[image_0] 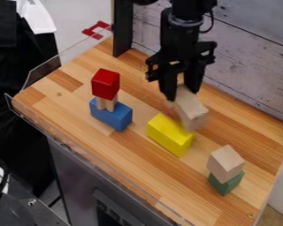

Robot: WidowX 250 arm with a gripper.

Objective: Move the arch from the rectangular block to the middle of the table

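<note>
Black gripper (183,93) is clamped on a wooden arch (192,111), which hangs tilted over the far side of the yellow block (169,136); whether the two touch I cannot tell. Judged step: lowering the arch to set it down on the table just beyond the yellow block. Procedure, as I would drive it: keep the descent straight, since a sideways pull at low height could drag or turn the yellow block. Then level the arch, lower until both feet seat, and only then release; let go while tilted, it may topple. To the left of the yellow block in the camera view, a blue block (111,116) bears small wooden pieces (106,104) and a red cube (105,84); I would give that stack room. Nearer the camera and right of the yellow block, a wooden cube (225,163) sits on a green block (227,183). Labels: I can read no writing on any block.
</note>
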